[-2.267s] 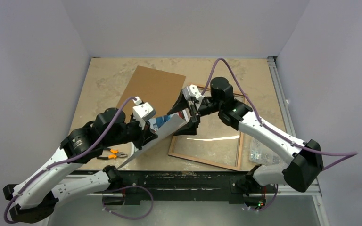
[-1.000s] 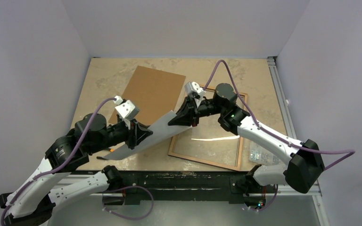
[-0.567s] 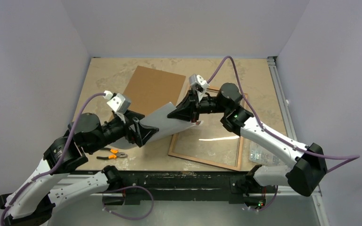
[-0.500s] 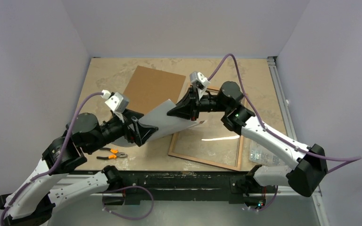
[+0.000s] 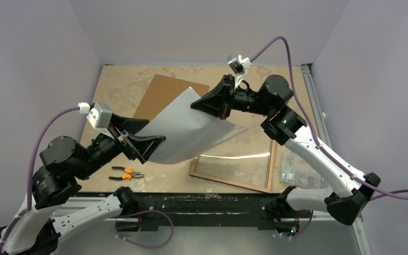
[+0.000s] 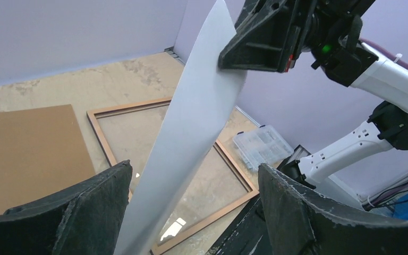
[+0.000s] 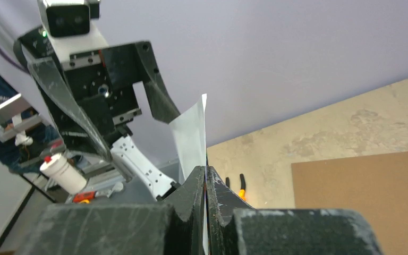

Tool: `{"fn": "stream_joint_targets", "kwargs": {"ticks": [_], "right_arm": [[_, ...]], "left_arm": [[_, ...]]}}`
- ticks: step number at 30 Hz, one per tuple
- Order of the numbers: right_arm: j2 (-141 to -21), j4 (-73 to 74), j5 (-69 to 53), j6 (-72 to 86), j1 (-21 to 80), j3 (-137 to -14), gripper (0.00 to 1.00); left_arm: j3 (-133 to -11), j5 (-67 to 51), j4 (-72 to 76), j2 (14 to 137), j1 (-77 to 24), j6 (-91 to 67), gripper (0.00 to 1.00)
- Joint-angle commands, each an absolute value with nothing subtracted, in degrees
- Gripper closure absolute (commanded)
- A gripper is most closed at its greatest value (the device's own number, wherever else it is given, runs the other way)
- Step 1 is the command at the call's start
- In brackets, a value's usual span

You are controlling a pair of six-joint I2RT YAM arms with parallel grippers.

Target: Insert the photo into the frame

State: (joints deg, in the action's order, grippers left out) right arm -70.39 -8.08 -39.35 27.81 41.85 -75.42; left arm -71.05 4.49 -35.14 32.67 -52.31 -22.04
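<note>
Photo: the large rectangular print is up in the air over the table's middle, with only its plain white back showing (the printed side is turned away from every camera). It sags in a curve.
Right claw: the right gripper is pinched tight on the sheet's top corner, at about 12 o'clock from the table's centre in the top view. Its wrist view shows the paper edge rising straight out of the closed fingers.
Left claw: the left gripper is spread wide at 8 o'clock. The sheet's lower end passes between its black fingers. I cannot tell whether it brushes one.
Frame: the thin-railed rectangular picture frame lies flat at 4 o'clock, wood-brown side up, its clear pane glinting, partly under the sheet.
Backing: the plain brown backing board lies flat at 11 o'clock.
Other: the orange-handled pliers lie at 7 o'clock, and the clear plastic box at 4 o'clock beyond the frame.
</note>
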Motion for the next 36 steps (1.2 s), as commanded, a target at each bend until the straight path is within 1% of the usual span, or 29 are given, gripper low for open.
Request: {"fn": "stream_joint_targets", "kwargs": {"ticks": [1,6,11,15,17,21,26,31,36], "right_arm": [[-69.92,-0.32,-34.81,32.78,37.79,-80.54,1.0],[-69.35,-2.73,-38.45,42.52,25.2,-73.33,1.0],[-71.34,7.81,-38.04,41.32,17.13,-70.48,1.0],[-73.52,10.55,-35.82,41.15,11.21,-66.71,1.0],[-75.0,9.53,-36.08,41.9,8.06,-65.25,1.0],[-78.49,7.5,-32.97,42.08,4.54,-63.47,1.0],[-83.87,2.38,-31.97,43.93,1.42,-60.56,1.0],[-85.84,0.5,-29.53,43.39,-1.86,-59.19,1.0],[-87.0,0.73,-26.73,43.84,-5.1,-60.1,1.0]], "left_arm": [[-70.93,4.21,-33.99,33.81,-52.65,-23.88,0.14],[-68.28,3.67,-32.13,33.96,-52.65,-25.58,0.14],[-67.75,2.94,-31.56,35.4,-52.65,-26.01,0.14],[-67.33,2.4,-31.1,36.99,-52.65,-26.32,0.14],[-67.26,2.26,-31.21,37.68,-52.65,-26.37,0.14],[-66.51,2.19,-30.42,38.19,-52.65,-26.67,0.14],[-65.27,1.71,-29.13,39.06,-52.65,-27.81,0.14],[-63.38,1.77,-28.71,41.68,-52.65,-29.42,0.14],[-66.14,11.15,-36.58,47.47,-52.65,-34.08,0.13]]}}
